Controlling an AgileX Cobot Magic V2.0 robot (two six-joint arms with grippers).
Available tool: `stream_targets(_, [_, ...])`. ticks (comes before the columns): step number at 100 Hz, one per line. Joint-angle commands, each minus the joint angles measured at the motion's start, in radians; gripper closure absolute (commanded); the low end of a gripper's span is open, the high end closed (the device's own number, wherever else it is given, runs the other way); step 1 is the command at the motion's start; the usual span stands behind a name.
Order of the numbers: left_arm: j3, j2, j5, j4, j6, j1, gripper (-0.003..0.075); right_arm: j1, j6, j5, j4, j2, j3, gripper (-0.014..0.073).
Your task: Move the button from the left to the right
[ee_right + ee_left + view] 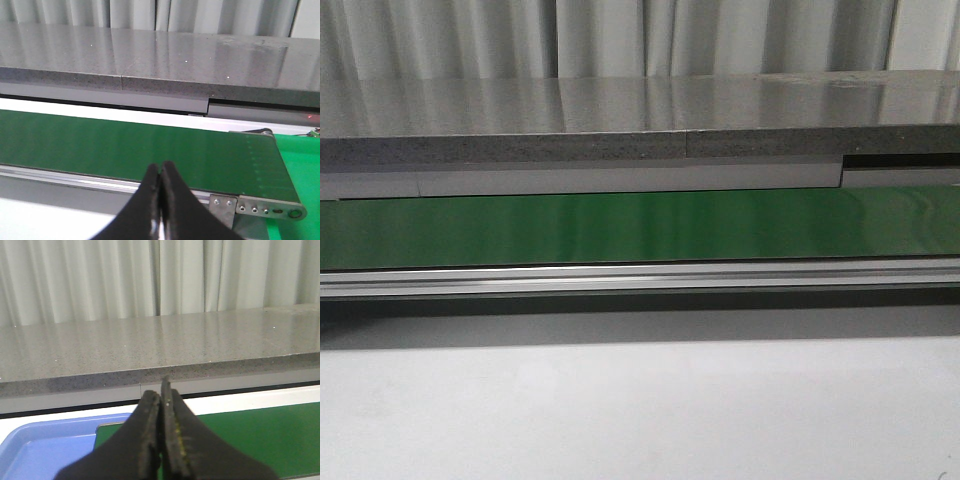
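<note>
Button nowhere to be seen, not on the green conveyor belt (640,228) in the front view, not in either wrist picture. Belt running bare across the front view, silver rail (640,278) along its near edge, grey stone counter (640,120) behind, pale curtain (620,35) at the back. Left gripper (163,405) pinched fully closed, fingertips pressed together, nothing between them. Same story for the right gripper (161,172): closed tight, holding nothing. Both pointed out over the belt, the left still, the right moving, and no button is there to reach for. Blue tray (45,445) showing in the left wrist view, just beside the belt's end; only part of its floor visible, bare so far as can be seen, rest hidden behind the fingers. Belt's other end, with its roller bracket (260,206), showing in the right wrist view, bright green surface (300,165) beyond it. Task judged probably already done. If not, likely next call: opening the left fingers once the button turns up on that side. Main risk: grabbing before locating it.
</note>
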Motion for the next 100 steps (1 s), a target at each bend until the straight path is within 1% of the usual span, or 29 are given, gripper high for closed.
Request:
stream_targets(1, [-0.028,0.004,-0.075,-0.003,-0.007,-0.004,0.0741,0.002,0.045,-0.111,-0.037,-0.027,0.026,0.0662])
stream_targets(16, [-0.028,0.004,-0.075,-0.003,-0.007,-0.004,0.0741,0.002,0.053,-0.145,-0.032,-0.079,0.111,0.0662])
stream_targets(27, [-0.028,0.004,-0.075,-0.003,-0.007,-0.004,0.0741,0.002,0.074,-0.195,-0.032,-0.103,0.168,0.0662])
stream_targets(32, [-0.028,0.004,-0.075,-0.003,-0.007,-0.004,0.0741,0.002,0.074,-0.179,-0.037,-0.11,0.167,0.0662])
stream_targets(50, [-0.028,0.004,-0.075,-0.003,-0.007,-0.004,0.0741,0.002,0.074,-0.201,-0.037,-0.11,0.167,0.0662])
stream_targets(100, [-0.028,0.004,-0.075,-0.003,-0.007,-0.004,0.0741,0.002,0.074,-0.2,-0.037,-0.11,0.167,0.0662])
